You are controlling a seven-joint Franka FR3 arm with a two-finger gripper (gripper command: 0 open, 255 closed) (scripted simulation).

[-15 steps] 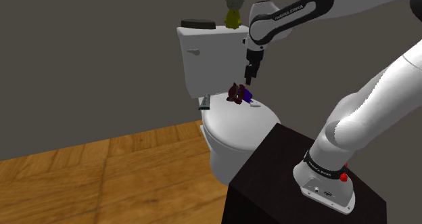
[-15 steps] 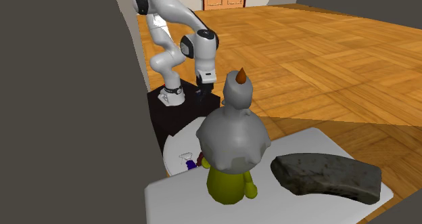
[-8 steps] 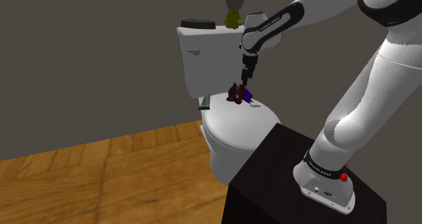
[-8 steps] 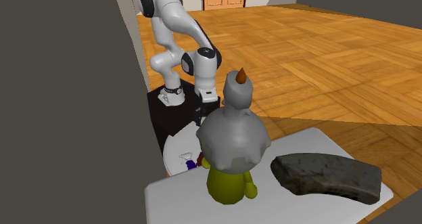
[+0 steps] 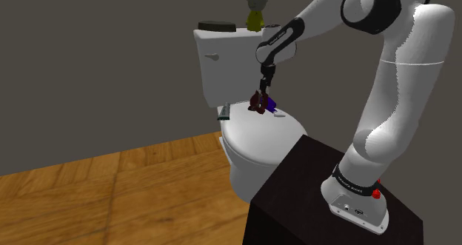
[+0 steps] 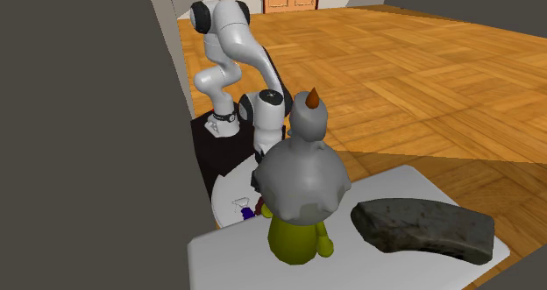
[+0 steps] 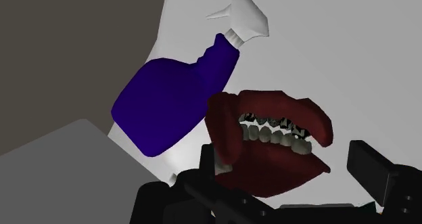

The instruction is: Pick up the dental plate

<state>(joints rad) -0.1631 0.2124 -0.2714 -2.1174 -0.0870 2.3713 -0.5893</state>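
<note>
The dental plate [image 7: 270,148] is dark red with a row of grey teeth. It lies on the white toilet lid [image 5: 259,136], close beside a blue spray bottle [image 7: 172,104] with a white trigger head. My gripper [image 7: 291,172] is open and low over the plate, one finger [image 7: 379,175] to each side of it. I cannot tell whether the fingers touch it. From the shoulder view the gripper [image 5: 260,92] hangs straight down, just above the dental plate [image 5: 257,103] and the spray bottle [image 5: 271,103].
The toilet tank [image 5: 222,62] rises just behind the lid. On top of it stand a yellow and grey toy figure [image 6: 298,187] and a dark flat stone-like slab [image 6: 421,229]. The dark stand [image 5: 311,199] sits close to the bowl. Wooden floor [image 5: 111,192] lies around.
The arm has swung toward the shoulder view's left, with the elbow raised. The gripper has come down closer over the dental plate. The plate and the bottle have not moved.
</note>
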